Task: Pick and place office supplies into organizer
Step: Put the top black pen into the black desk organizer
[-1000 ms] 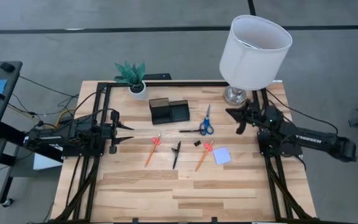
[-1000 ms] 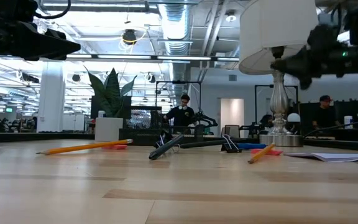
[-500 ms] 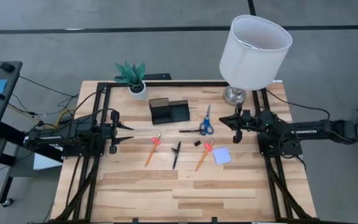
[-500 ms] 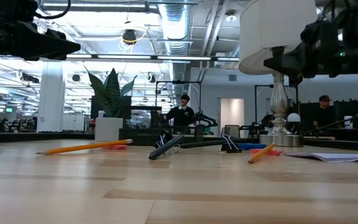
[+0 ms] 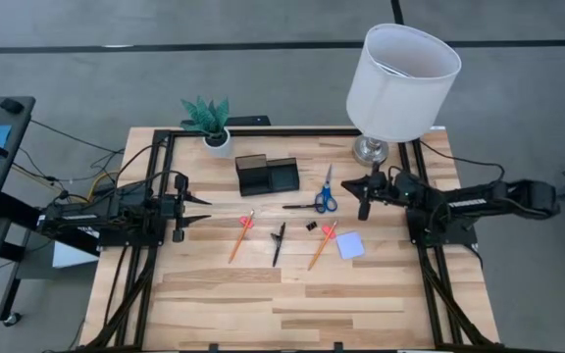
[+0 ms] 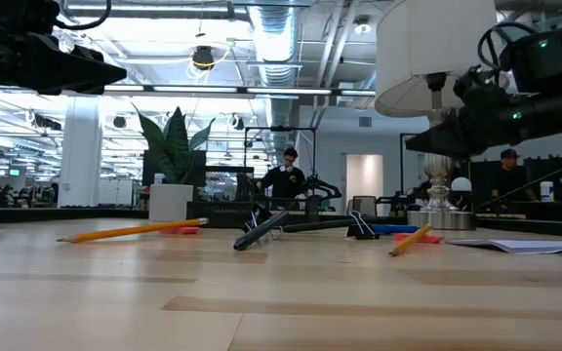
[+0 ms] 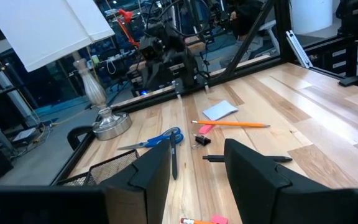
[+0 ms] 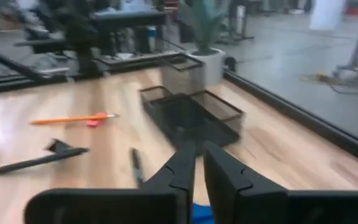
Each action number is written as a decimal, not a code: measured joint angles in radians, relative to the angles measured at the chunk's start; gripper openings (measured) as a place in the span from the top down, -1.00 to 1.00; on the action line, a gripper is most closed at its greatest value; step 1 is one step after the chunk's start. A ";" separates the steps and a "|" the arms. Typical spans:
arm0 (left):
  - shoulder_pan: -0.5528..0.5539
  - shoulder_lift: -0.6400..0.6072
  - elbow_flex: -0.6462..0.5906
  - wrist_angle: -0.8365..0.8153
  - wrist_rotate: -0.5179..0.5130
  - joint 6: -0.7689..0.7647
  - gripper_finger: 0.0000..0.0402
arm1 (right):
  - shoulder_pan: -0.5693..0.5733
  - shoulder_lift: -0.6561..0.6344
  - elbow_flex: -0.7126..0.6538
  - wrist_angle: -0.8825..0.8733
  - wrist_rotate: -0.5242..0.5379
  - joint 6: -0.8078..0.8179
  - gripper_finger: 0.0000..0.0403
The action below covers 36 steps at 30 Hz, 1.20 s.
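Step in hand: approach, nothing picked yet. The right pincer (image 5: 364,201) is held above the tabletop (image 5: 224,294) just beside the scissors (image 5: 324,196), fingers nearly together, nothing between them. The left pincer (image 5: 204,209) is parked at the left edge, fingers apart, empty.

Supplies are all loose on the tabletop: scissors right of the organizer (image 5: 268,175), clip (image 5: 312,226) and pen (image 5: 279,242) in the middle, one pencil (image 5: 240,236) left of the pen, a second pencil (image 5: 322,245) just left of the note pad (image 5: 349,245). The organizer is seen empty at the back.

Next move, as judged: the right pincer must be opened, then lowered onto the scissors. They lie flat, so a low, squared grip is needed.

Obstacles: lamp (image 5: 400,83) close behind the right arm; plant pot (image 5: 218,142) near the organizer's left.
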 joint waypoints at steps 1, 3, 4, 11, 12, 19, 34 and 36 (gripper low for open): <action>0.000 0.000 0.000 0.000 0.000 -0.001 0.28 | -0.018 0.012 0.000 -0.003 -0.001 0.005 0.78; 0.000 0.000 0.000 0.000 0.000 -0.016 0.28 | -0.043 0.041 0.000 -0.004 -0.013 0.012 0.73; 0.000 0.000 0.000 0.000 0.002 -0.025 0.28 | -0.052 0.060 0.000 -0.001 -0.028 0.015 0.71; 0.000 0.000 0.000 0.000 0.059 -0.140 0.28 | 0.008 0.192 0.000 0.120 -0.050 0.041 0.66; 0.000 0.000 0.000 0.000 0.066 -0.152 0.28 | 0.025 0.211 0.000 0.154 -0.047 0.042 0.66; 0.000 0.000 0.000 0.000 0.071 -0.170 0.28 | 0.100 0.310 0.000 0.231 0.052 0.071 0.66; 0.000 0.000 0.000 0.000 0.063 -0.192 0.28 | 0.194 0.445 0.001 0.313 0.052 0.064 0.12; 0.000 0.000 0.000 0.000 0.063 -0.192 0.28 | 0.200 0.470 0.007 0.312 0.052 0.040 0.00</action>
